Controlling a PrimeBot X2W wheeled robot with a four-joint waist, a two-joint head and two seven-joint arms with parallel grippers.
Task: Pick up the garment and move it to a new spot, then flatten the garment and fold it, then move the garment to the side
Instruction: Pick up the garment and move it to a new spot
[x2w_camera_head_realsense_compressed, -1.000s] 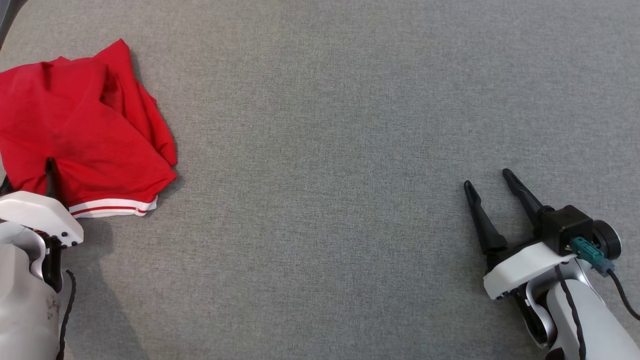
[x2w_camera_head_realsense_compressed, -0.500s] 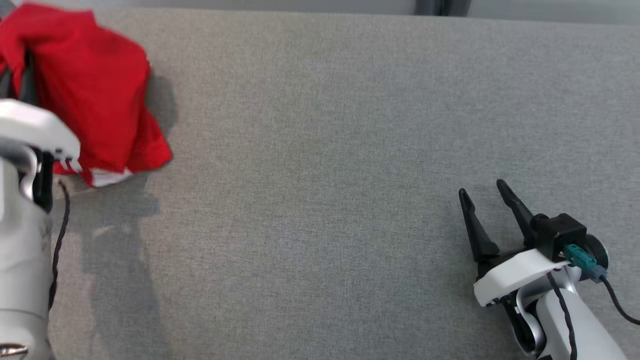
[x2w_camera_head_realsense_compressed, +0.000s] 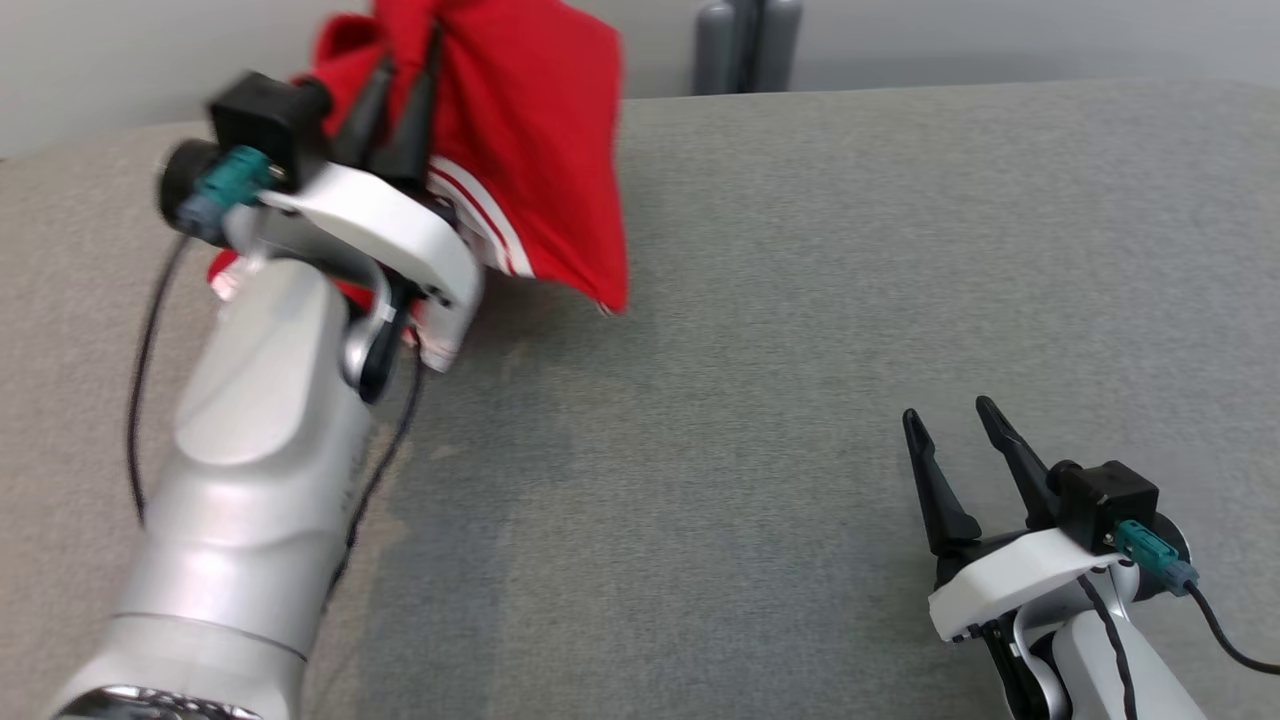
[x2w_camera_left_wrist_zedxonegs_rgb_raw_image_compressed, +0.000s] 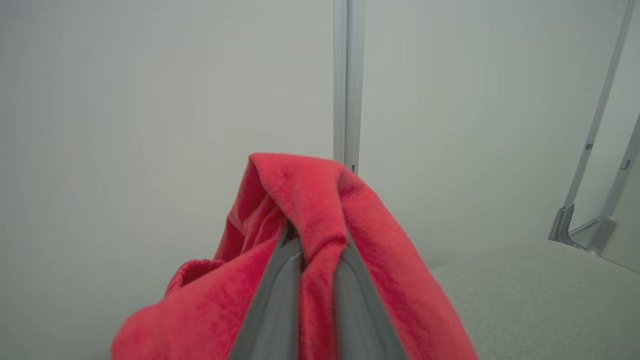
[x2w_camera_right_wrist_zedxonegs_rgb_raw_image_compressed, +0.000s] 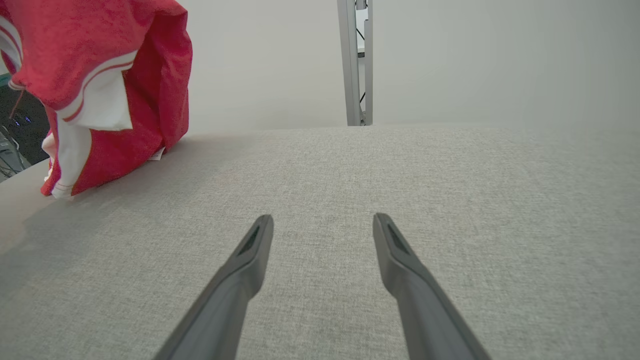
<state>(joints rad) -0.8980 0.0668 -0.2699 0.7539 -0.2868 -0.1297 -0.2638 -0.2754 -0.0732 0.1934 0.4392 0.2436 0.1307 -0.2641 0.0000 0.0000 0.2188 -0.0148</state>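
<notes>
Head view: left gripper clamped on a bunched red garment, held up at far left, cloth hanging down toward the gray fabric tabletop. Right gripper spread wide, empty, well apart at lower right. Left wrist view: cloth draped over pinched fingers, pale wall behind. Right wrist view: hem low at far left, metal post beyond.

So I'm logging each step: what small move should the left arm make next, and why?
Probably swing the left gripper toward the middle of the grey surface and lower it. It is shut on a fold of the red garment, which hangs bunched near the surface's far left; the right gripper sits open, apart.
</notes>
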